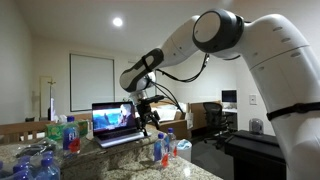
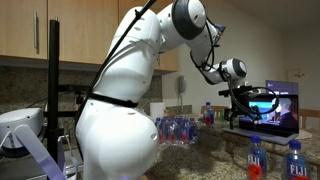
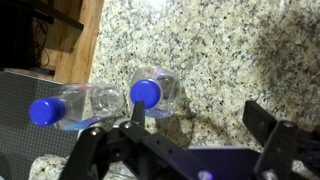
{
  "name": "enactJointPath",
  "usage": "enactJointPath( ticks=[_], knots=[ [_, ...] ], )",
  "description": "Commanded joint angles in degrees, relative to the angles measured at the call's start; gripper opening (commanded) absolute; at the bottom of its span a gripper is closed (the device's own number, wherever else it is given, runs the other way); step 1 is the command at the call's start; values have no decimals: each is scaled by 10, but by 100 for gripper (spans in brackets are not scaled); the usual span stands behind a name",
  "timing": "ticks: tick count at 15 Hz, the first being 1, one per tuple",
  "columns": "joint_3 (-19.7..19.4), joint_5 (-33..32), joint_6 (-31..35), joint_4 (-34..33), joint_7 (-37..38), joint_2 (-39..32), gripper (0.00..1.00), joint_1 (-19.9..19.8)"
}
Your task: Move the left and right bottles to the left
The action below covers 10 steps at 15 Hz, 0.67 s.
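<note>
Two clear water bottles with blue caps stand side by side on the granite counter. The wrist view shows them from above, one (image 3: 150, 92) near the middle and one (image 3: 55, 108) at the left edge. In both exterior views they show as a pair (image 1: 160, 148) (image 1: 171, 146) (image 2: 255, 158) (image 2: 293, 160). My gripper (image 3: 200, 122) is open and empty, above the counter. One finger is beside the middle bottle's cap. It hangs above the bottles in both exterior views (image 1: 149, 113) (image 2: 240, 106).
An open laptop (image 1: 115, 122) (image 2: 276, 104) sits on the counter behind the gripper. More bottles stand in a group (image 1: 68, 135), and a single bottle stands on the raised counter. The counter edge (image 3: 95, 40) runs at the left of the wrist view.
</note>
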State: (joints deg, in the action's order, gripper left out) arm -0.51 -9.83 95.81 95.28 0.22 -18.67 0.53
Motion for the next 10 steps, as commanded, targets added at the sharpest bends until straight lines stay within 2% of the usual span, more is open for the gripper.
enactJointPath(
  ticks=[1, 10],
  knots=[
    [1, 10, -11, -32, 0, -26, 100, 0],
    [-13, 56, -28, -6, 2, -7, 100, -24]
  ],
)
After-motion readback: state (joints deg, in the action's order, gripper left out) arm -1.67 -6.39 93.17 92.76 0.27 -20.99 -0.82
